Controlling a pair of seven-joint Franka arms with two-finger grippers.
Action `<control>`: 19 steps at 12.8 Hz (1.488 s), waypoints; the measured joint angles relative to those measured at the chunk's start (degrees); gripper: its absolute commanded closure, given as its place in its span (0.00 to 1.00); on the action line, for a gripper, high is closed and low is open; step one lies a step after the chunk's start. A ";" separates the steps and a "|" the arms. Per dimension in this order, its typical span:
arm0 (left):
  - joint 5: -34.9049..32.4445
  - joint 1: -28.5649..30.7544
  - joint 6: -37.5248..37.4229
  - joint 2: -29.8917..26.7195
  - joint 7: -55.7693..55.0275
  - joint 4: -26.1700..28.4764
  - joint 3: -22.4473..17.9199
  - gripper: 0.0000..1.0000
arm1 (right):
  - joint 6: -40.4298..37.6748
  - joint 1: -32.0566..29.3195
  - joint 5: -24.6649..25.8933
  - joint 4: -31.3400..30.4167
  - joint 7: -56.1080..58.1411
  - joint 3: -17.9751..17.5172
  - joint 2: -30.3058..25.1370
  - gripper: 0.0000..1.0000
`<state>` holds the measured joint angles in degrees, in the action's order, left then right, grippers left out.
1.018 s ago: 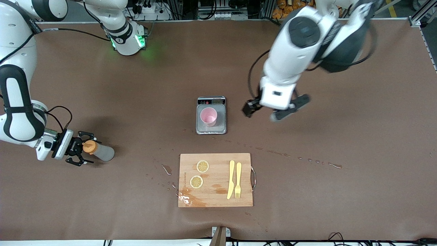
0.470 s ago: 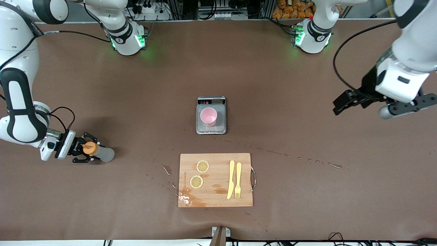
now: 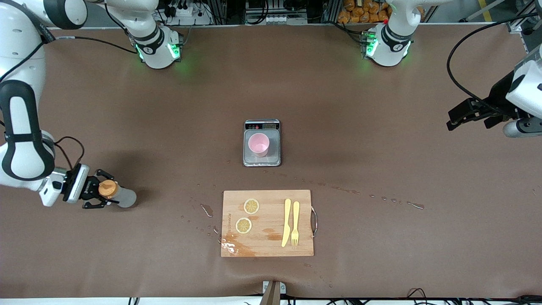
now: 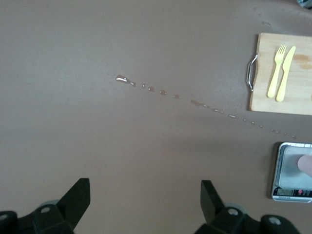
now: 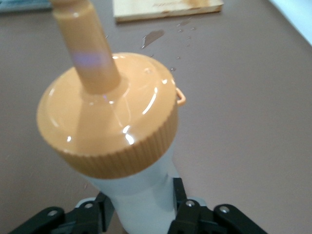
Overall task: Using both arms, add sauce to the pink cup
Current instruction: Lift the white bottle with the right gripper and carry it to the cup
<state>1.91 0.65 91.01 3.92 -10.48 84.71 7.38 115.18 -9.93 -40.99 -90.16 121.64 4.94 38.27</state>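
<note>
Swinging away from the pink cup point(image 3: 258, 144) on the scale point(image 3: 262, 143), the left gripper point(image 3: 478, 114) now hangs over the left arm's end of the table — jaws spread, nothing in them. At the right arm's end, the right gripper point(image 3: 96, 195) has clenched on the sauce point(image 3: 117, 195) — just below its orange cap point(image 5: 109, 117).

Right gripper point(image 3: 99, 194) low at the table, fingers clamped tight; left gripper point(image 3: 478, 116) hangs high, jaws wide.
</note>
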 measured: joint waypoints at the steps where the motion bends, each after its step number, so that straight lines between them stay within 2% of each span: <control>1: 0.00 0.00 -0.79 -0.26 0.25 0.15 0.06 0.00 | -2.54 1.63 7.14 3.26 -5.58 -0.10 -1.23 1.00; 2: 0.00 0.00 -1.21 -0.50 0.62 0.40 0.09 0.00 | -6.47 3.62 13.09 6.31 -11.40 -0.18 -2.74 1.00; 4: 0.00 0.04 -1.33 -0.93 1.29 0.84 0.09 0.00 | -14.90 8.36 19.87 10.56 -19.23 -0.19 -5.22 1.00; 7: 0.00 0.31 -1.47 -0.96 1.88 1.00 0.06 0.00 | -21.15 17.72 31.12 13.23 -29.53 -0.40 -6.67 1.00; 12: 0.00 0.39 -2.26 -1.00 2.04 0.99 0.38 0.00 | -25.84 36.88 43.04 14.04 -50.68 -0.33 -6.66 1.00; 19: 0.00 0.40 -2.37 -1.02 2.04 1.23 0.76 0.00 | -35.06 51.48 56.31 15.04 -72.57 -0.14 -6.66 1.00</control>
<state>1.90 1.05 88.64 2.90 -8.43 85.94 8.14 80.13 41.55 15.32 -75.11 49.08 4.80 31.60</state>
